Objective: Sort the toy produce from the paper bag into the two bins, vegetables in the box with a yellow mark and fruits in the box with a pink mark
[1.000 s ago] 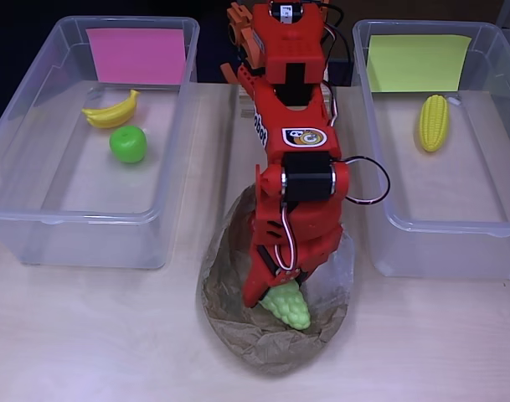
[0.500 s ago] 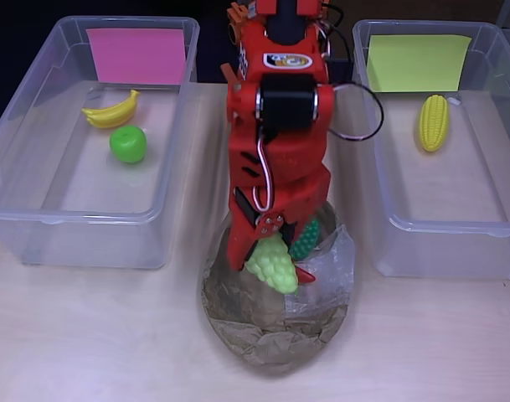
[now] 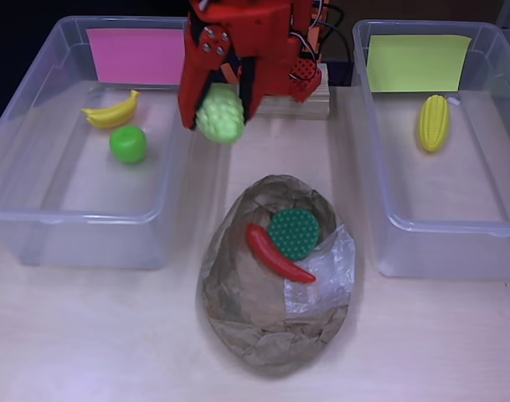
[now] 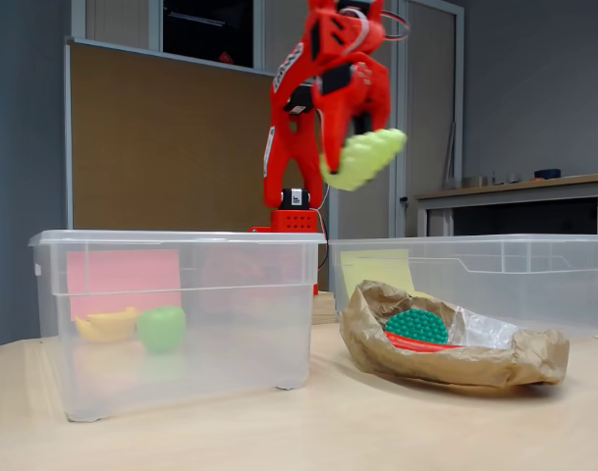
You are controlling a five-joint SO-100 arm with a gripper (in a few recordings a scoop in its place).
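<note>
Nearest the overhead camera's lower edge, a crumpled paper bag (image 3: pixel 275 289) lies open on the pale table (image 3: pixel 87 335), and the fixed view shows it (image 4: pixel 446 343) slumped low in front of the right-hand bin. Inside the bag rest a red chili pepper (image 3: pixel 275 255) and, touching it, a round dark green piece with a bumpy top (image 3: pixel 293 234); in the fixed view this green piece (image 4: pixel 416 325) sits above the pepper (image 4: pixel 416 343). Behind the bag stand two clear plastic bins. The bin with the pink mark (image 3: pixel 20 193) is on the left in the overhead view and holds a yellow banana (image 3: pixel 112 110) and a green apple (image 3: pixel 128 144), near each other. The bin with the yellow mark (image 3: pixel 380 209) is on the right and holds one ear of corn (image 3: pixel 433 122). Farther back, the red gripper (image 3: pixel 219 105) hangs high in the air between the bins, close to the right wall of the pink-marked bin. Its jaws are closed around a pale green bunch of grapes (image 3: pixel 220 114), which the fixed view shows lifted well above the bin rims (image 4: pixel 362 157).
</note>
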